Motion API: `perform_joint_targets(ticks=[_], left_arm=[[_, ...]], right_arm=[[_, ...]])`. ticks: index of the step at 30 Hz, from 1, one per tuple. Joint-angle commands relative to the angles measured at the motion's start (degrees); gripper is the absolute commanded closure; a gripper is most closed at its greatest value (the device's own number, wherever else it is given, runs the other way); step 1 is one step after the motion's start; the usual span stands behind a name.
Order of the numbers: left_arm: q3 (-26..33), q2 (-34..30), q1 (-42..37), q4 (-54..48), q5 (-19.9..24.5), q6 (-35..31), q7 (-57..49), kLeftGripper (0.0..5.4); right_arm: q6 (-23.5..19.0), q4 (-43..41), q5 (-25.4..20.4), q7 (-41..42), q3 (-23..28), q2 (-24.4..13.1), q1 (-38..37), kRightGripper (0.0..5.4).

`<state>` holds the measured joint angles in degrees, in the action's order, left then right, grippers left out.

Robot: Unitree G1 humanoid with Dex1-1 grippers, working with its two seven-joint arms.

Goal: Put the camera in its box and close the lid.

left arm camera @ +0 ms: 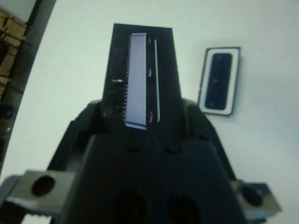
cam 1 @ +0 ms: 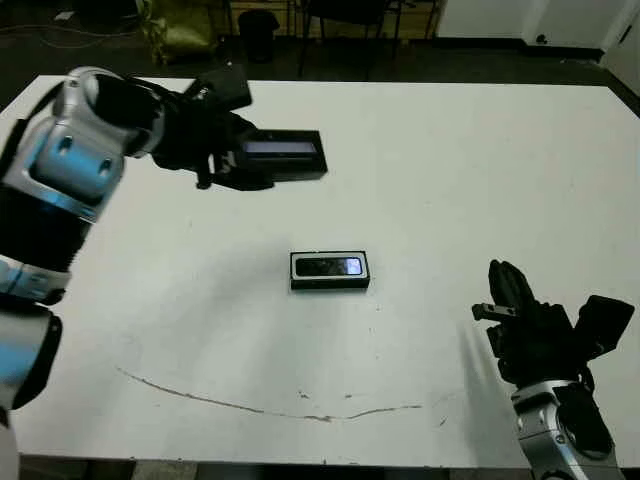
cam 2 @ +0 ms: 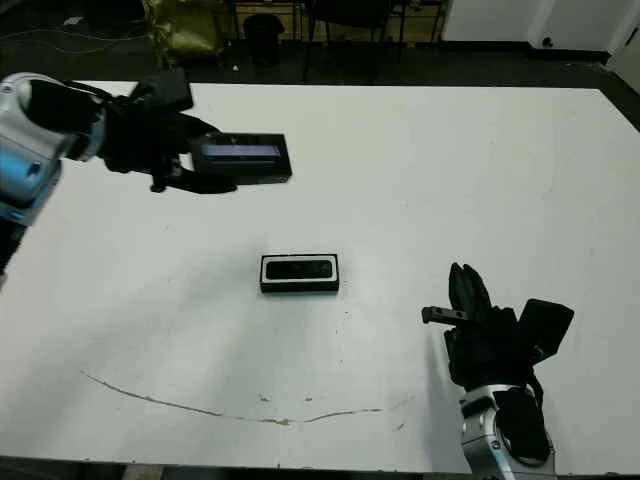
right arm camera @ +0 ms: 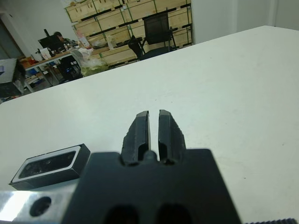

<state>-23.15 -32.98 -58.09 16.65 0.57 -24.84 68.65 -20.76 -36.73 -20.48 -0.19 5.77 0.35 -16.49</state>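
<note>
**Operator A:** Item one, the lid (cam 1: 285, 157): flat black rectangular panel, with a shiny greyish window strip down its middle. My left gripper (cam 1: 237, 160) has its jaws clamped on one short end of it. It is near the far left part of the surface (cam 1: 450, 180), but held up clear of it. Its long axis runs along the surface's far edge, the free end pointing toward the right edge.

**Operator B:** Item two?

**Operator A:** The box (cam 1: 329, 271): small shallow tray, black outer walls, thin white lining showing as a rim. It sits near the middle of the surface, long axis parallel to the near edge. The camera (cam 1: 331, 266) lies inside it, a slim glossy black bar with rounded ends, aligned with the box. A bluish-white patch shows on its face toward the right-hand end.

**Operator B:** The other arm?

**Operator A:** My right gripper (right arm camera: 153, 128) is near the near right corner, its jaws pressed together on nothing, well apart from the box. The fingers are matt black.

**Operator B:** Anything hard to read?

**Operator A:** The gripped end of the lid is hidden behind the gripper body. A thin dark crack-like line runs across the surface by the near edge. The surface itself is smooth and white.
</note>
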Motion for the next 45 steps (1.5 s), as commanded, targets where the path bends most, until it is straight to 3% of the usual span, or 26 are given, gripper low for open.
perform_joint_targets(ticks=[1, 11, 21, 27, 31, 40, 45], left_arm=[[-0.88, 2.0, -0.71, 1.57, -0.23, 0.16, 1.88, 2.77], [-1.42, 6.22, -1.3, 6.04, 0.48, 0.27, 6.93, 2.77], [-2.7, 10.23, -2.64, 10.94, -1.65, 1.6, 8.4, 2.77], [-3.91, 12.02, -2.91, 11.45, -2.27, -0.17, 9.2, 2.77], [-3.95, 13.08, -2.11, 11.18, -1.98, -1.51, 8.93, 2.77], [-4.91, 14.31, -0.71, 13.45, -2.61, -1.78, 8.8, 2.77], [-5.9, 14.55, 0.31, 13.56, -3.47, -3.05, 8.32, 2.77]], right_arm=[[-0.09, 1.42, 0.07, 0.27, -0.02, -0.16, -0.54, 5.4], [0.05, 2.56, -1.22, 1.83, 0.55, -0.45, 0.03, 5.4], [-1.45, 2.64, -2.6, 1.63, 0.85, -0.52, 0.29, 5.4], [1.5, 5.21, -2.2, 4.33, 0.96, -1.44, 0.65, 5.4], [0.83, 5.53, -3.16, 4.35, 1.06, -0.98, 0.94, 5.4], [1.11, 5.55, -3.21, 4.07, 0.95, -0.59, 0.66, 5.4], [1.51, 5.0, -1.09, 3.88, 0.34, -1.44, 0.26, 5.4]])
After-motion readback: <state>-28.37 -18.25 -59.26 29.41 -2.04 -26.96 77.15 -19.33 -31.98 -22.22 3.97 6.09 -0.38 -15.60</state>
